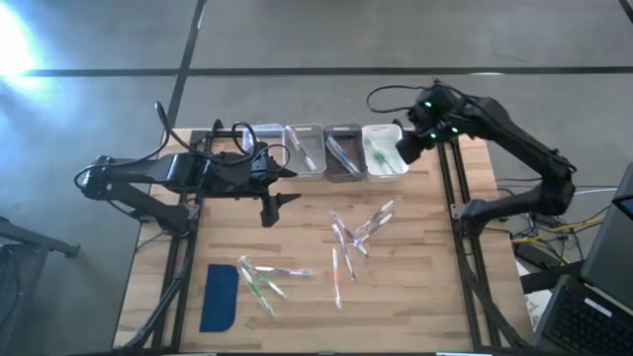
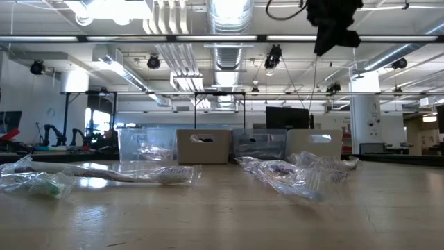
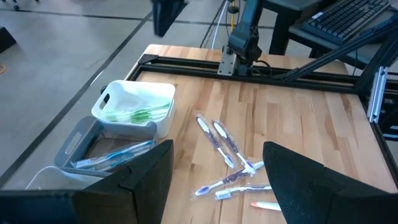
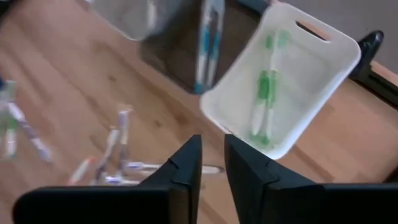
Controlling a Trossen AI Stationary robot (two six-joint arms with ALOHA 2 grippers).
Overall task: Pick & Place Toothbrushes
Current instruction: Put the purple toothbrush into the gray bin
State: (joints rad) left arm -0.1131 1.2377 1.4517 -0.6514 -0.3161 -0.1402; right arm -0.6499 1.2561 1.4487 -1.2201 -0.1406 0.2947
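Note:
Thin pale toothbrushes lie flat and scattered on the wooden table, one cluster right of centre (image 1: 361, 232) (image 3: 230, 155) and another near the blue pad (image 1: 262, 279). In the low view they show as wrapped sticks (image 2: 104, 173) (image 2: 291, 173). Green ones lie in the white bin (image 4: 267, 93) (image 3: 137, 112), and blue ones in the grey bin (image 3: 106, 155). My left gripper (image 1: 280, 193) (image 3: 217, 186) hovers part open near the bins and holds nothing. My right gripper (image 1: 406, 148) (image 4: 212, 163) hangs high over the white bin's near edge, empty, with only a narrow gap between its fingers.
Four small bins (image 1: 321, 150) (image 2: 229, 146) stand in a row along the table's far edge. A flat dark-blue pad (image 1: 220, 297) lies at the near left. Black frame rails (image 1: 460, 247) run along both sides. Bare wood shows at the table's near right.

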